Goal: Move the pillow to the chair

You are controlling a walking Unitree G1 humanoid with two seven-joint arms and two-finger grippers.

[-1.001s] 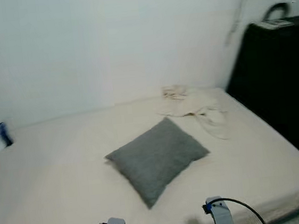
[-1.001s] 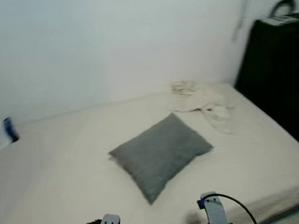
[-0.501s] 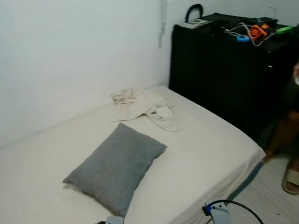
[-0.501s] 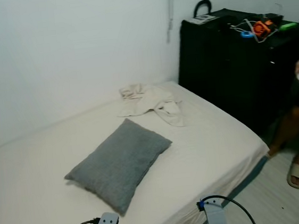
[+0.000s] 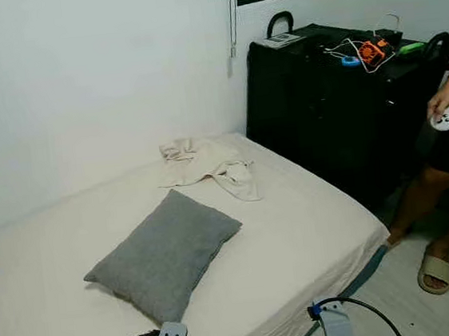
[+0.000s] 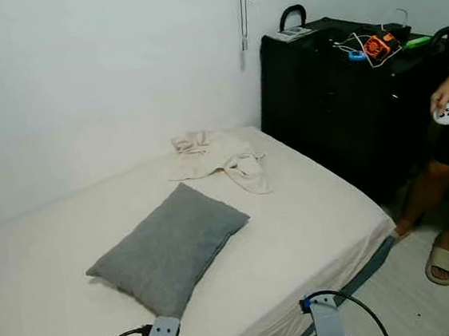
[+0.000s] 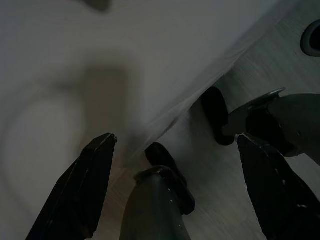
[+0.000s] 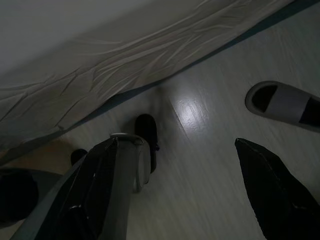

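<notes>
a crumpled cream cloth (image 5: pixel 207 166) lies on the bed (image 5: pixel 311 231); a black dresser (image 5: pixel 339 108) stands beside it.

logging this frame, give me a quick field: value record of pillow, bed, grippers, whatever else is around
pillow: grey, flat on the bed, untouched
bed: cream sheet, against white wall
cloth: crumpled, cream, near bed's far corner
dresser: black, cables on top
person: stands beside dresser, white object in hand
left gripper: open, hangs low by bed edge
right gripper: open, over floor

white wall (image 5: pixel 79 87) | cream bed (image 5: pixel 311 223) | black dresser (image 5: pixel 324 125) | pale floor (image 6: pixel 399 302)
</notes>
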